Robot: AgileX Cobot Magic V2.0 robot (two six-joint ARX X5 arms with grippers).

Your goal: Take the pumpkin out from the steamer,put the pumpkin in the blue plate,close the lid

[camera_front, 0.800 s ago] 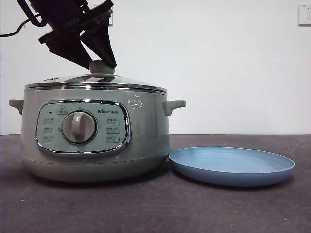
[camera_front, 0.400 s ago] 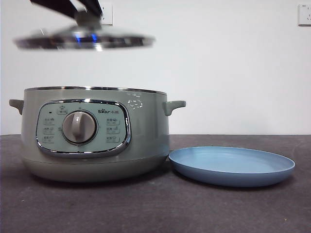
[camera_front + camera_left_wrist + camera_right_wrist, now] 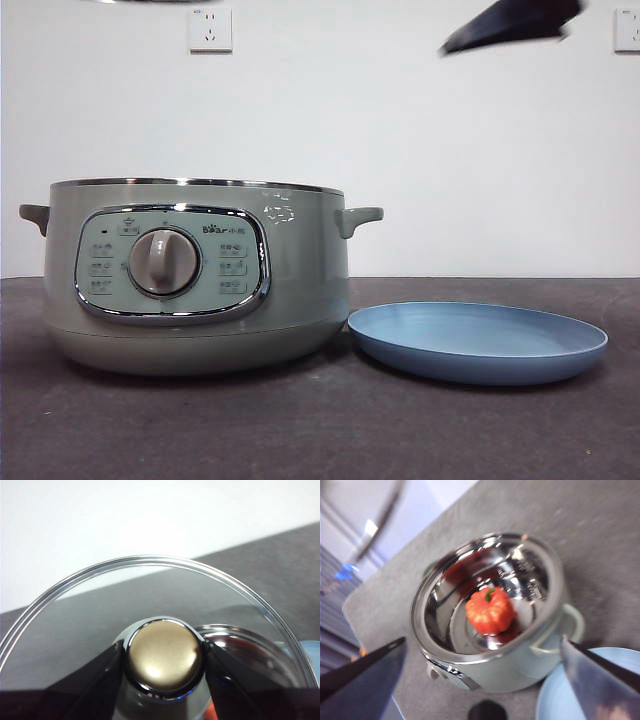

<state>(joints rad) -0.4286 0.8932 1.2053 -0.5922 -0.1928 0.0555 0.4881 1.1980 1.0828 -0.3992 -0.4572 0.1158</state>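
left jaws pinch the lid (image 3: 150,645) by its knob, one black jaw on each side, so the left gripper (image 3: 163,662) carries it; right jaws are spread wide with nothing between them, the right gripper (image 3: 480,667) hanging high to the right of the open steamer (image 3: 195,275). change: a second ago the lid sat on the pot with a gripper on the knob, half a second ago it was lifted clear, and now in the front view it is almost out of frame, only a thin sliver at the top edge. a dark blurred tip (image 3: 510,22) has come in at the top right of that view, likely the right arm moving in. judgement: lid step done, pot open, next is the reach for the pumpkin (image 3: 490,611), which sits on the shiny floor inside the steamer, stem up. the blue plate (image 3: 478,342) lies empty beside the pot, about touching its base. hidden: front view can't see inside the pot, so no pumpkin there; right wrist view is motion-blurred; the plate is cut off at its corner; lid height above the table can't be judged.
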